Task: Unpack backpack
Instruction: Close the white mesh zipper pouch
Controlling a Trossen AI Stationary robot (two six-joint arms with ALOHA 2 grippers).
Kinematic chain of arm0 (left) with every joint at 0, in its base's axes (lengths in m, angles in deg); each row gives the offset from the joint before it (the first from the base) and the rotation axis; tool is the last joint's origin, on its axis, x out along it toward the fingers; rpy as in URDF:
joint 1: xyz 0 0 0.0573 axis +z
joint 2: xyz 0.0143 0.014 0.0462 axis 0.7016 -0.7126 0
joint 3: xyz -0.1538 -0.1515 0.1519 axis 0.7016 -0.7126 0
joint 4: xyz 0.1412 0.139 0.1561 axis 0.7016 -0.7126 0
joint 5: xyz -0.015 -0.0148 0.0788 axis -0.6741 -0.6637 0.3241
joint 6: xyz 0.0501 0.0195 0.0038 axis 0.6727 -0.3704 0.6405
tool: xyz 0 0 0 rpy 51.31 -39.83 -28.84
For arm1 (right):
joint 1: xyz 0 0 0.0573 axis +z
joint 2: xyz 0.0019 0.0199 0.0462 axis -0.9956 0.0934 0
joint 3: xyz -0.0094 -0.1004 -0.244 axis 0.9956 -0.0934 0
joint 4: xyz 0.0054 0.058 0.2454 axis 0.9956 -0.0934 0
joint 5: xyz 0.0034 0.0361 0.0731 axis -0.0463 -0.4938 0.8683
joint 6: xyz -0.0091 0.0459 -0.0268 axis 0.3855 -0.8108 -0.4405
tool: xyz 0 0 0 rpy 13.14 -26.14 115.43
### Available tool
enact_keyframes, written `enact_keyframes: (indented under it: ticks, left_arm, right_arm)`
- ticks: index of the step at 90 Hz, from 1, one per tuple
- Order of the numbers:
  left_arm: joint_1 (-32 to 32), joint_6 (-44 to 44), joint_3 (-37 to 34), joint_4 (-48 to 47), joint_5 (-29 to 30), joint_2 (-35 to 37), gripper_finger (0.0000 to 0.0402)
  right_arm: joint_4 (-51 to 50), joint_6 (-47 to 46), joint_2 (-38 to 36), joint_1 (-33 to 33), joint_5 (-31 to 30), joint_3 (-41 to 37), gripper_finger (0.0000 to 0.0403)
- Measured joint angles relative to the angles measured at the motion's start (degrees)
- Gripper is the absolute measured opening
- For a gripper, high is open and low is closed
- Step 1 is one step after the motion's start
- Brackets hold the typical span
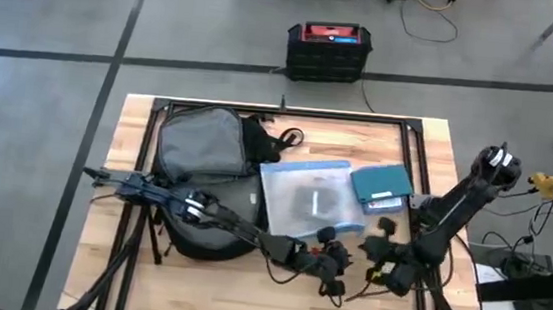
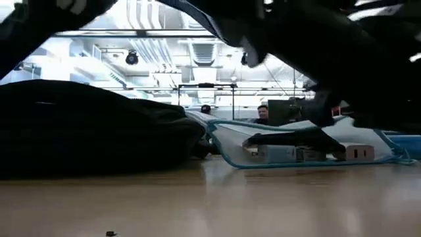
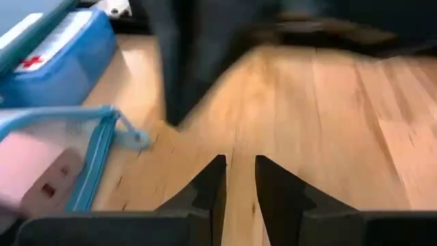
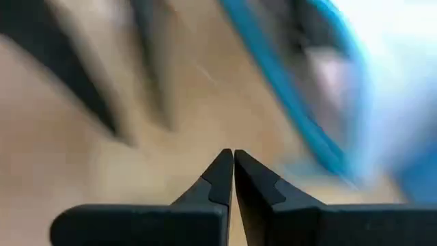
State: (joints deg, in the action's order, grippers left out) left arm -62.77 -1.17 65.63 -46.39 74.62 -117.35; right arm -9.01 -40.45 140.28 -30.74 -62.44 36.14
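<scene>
I held both claws low over the tabletop's near edge, left claw (image 3: 239, 179) slightly parted, right claw (image 4: 233, 171) clenched empty, clear of the rounded black fabric backpack (image 1: 200, 168).

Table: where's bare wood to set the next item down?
Bare wood: the table's strip left of the backpack, and the near edge below both grippers. Crowded: centre, where clear pouch and blue case lie beside the backpack.

**Level with the tabletop**

A large rounded black fabric backpack (image 2: 85, 128) lies on the light wooden table (image 2: 210, 201). Just beside it rests a flat clear pouch with blue edging (image 2: 309, 148). Dark blurred robot arm parts (image 2: 316, 39) loom overhead. A person (image 2: 262, 113) shows far behind.
</scene>
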Motion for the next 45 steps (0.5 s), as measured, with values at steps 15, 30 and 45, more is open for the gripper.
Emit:
enact_keyframes:
  ticks: [15, 30, 45]
  left_arm:
    - [1.75, -1.11, 7.81, -1.84, 6.34, -4.7, 0.0055]
    - [3.95, -2.44, 9.25, -0.04, 5.75, -6.0, 0.0046]
    - [5.55, -3.17, 8.78, -2.31, 4.73, -7.91, 0.0045]
  right_arm:
    - [-8.46, -9.71, -2.91, 3.81, -0.28, 0.02, 0.0]
    - [-8.93, -9.04, -5.5, 4.54, 0.18, 0.02, 0.0]
    - [-9.44, -7.9, -6.91, 4.34, 0.03, 0.02, 0.0]
